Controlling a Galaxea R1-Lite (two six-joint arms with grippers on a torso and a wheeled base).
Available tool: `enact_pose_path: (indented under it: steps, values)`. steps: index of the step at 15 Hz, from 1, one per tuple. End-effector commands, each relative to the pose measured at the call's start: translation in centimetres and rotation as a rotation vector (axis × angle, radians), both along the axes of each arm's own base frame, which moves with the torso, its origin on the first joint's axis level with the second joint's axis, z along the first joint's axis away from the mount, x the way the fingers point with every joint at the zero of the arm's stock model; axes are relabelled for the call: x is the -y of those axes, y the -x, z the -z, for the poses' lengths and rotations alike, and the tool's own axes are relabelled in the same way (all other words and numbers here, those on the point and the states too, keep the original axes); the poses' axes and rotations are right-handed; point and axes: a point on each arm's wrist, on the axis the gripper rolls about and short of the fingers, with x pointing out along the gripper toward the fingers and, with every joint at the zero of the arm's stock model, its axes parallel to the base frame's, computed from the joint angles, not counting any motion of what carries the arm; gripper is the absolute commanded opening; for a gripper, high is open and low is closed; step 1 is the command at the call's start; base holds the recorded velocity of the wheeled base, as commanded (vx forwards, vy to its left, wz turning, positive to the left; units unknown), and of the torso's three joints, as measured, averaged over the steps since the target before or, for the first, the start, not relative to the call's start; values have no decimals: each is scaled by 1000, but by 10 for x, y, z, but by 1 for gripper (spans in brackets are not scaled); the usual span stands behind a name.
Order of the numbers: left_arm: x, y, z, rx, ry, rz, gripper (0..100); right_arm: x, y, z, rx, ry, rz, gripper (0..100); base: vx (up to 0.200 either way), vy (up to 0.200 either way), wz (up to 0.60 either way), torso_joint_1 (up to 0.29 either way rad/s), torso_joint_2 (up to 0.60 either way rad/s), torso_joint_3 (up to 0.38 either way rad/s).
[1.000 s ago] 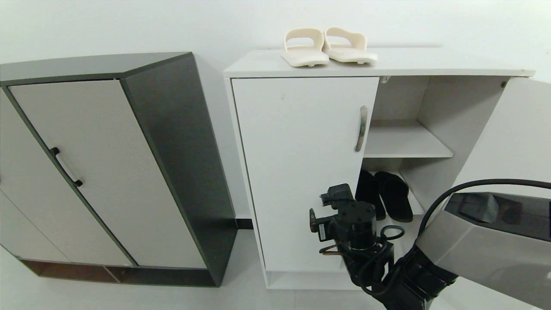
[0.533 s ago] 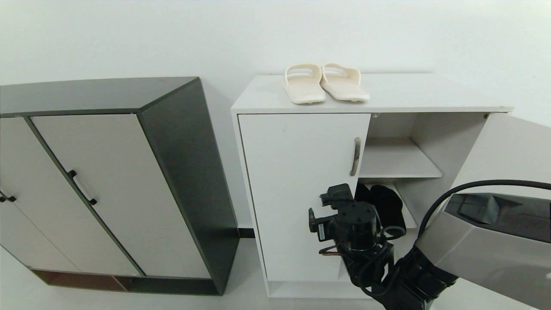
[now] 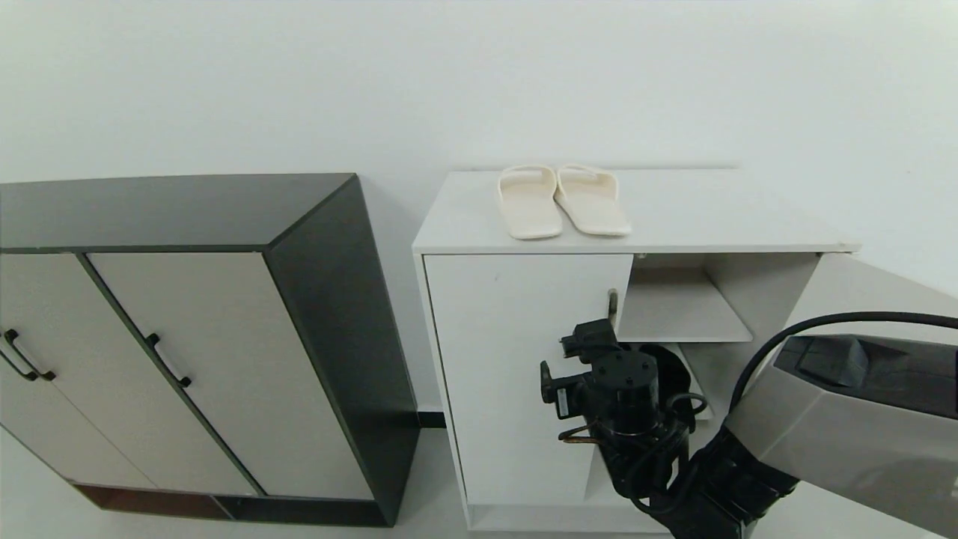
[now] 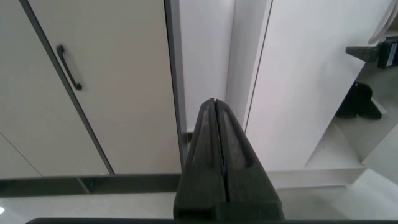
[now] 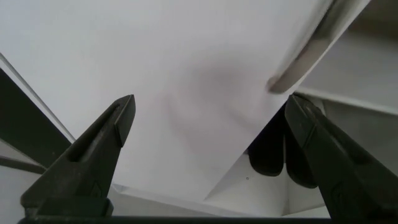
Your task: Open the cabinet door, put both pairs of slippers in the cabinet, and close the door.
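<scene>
In the head view, the cream slippers (image 3: 563,201) lie side by side and touching on top of the white cabinet (image 3: 711,217). They are left of its middle, with the straps toward the back edge and the near ends close to the front edge. I'd judge them light, springy moulded foam and a little slick. Pinch one by its strap arch, or squeeze the two inner walls together to lift the pair.

The right door (image 3: 891,299) stands open and the left door (image 3: 516,374) is shut. The black slippers (image 3: 677,367) sit on the lower shelf, partly hidden by your right arm (image 3: 636,404). The upper shelf (image 3: 677,311) looks like the place for the cream pair. Mind the cabinet top's front edge and the open door on your way up and back in.

In the left wrist view, your left hand (image 4: 216,143) is pressed together on nothing. It is low down before the gap between the dark cabinet (image 4: 93,93) and the white one.

In the right wrist view, your right hand (image 5: 208,149) is spread wide and carries nothing. It faces the shut door's free edge, close to its handle (image 5: 308,59), which could snag a finger.
</scene>
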Motion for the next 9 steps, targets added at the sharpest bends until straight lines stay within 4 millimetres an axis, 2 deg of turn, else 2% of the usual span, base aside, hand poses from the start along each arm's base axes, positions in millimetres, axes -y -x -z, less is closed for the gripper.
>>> enact_pose_path:
  steps: [1,9]
  values:
    - [0,0,0,0,0,0,0,2,-1,0,1,-1,4,100,0,0,0,188,-510,-310]
    - [0,0,0,0,0,0,0,1,-1,1,-4,1,-8,100,0,0,0,219,-532,-314]
